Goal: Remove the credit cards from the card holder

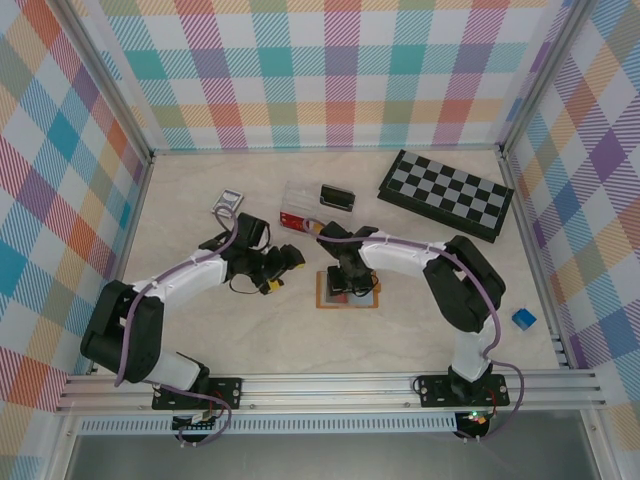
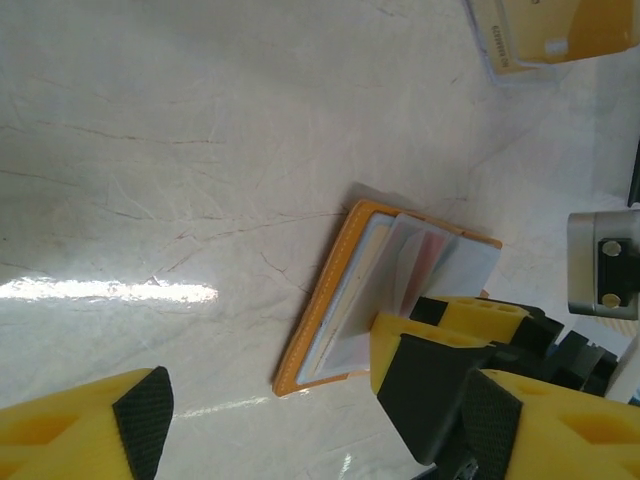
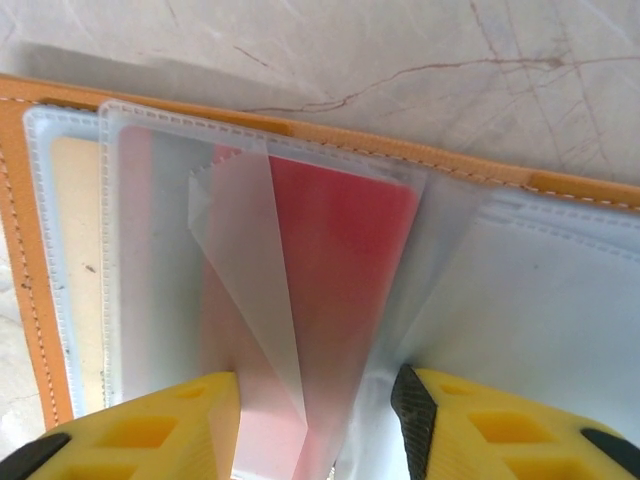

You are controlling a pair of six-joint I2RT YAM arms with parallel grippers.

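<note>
Work surface: table (image 1: 190, 200), with chessboard (image 1: 447, 193) at far right, well apart from the work.

Location of holder (image 1: 326, 290): table centre, lying open and flat, directly beneath right gripper (image 1: 350, 283). In the left wrist view, orange cover down, clear sleeves fanned upward.

Left gripper (image 2: 270, 420): jaws wide apart, empty, hovering just beside the holder's left edge.

Right gripper (image 3: 315, 400): jaws partly apart, astride a loose sleeve flap and the lower end of the red card (image 3: 345, 250). No firm pinch evident.

Step in hand, by judgement: securing a first hold on the red card, not yet out of its sleeve.

Next move, by judgement:
- Close the right jaws on the card itself, not on the sleeve film alone.
- Draw along the line of the sleeve mouth, without twisting.
- Press the cover down with the left gripper to prevent lifting of the whole holder.
- Expect slippery film and a thin card edge; check the grip before pulling.
</note>
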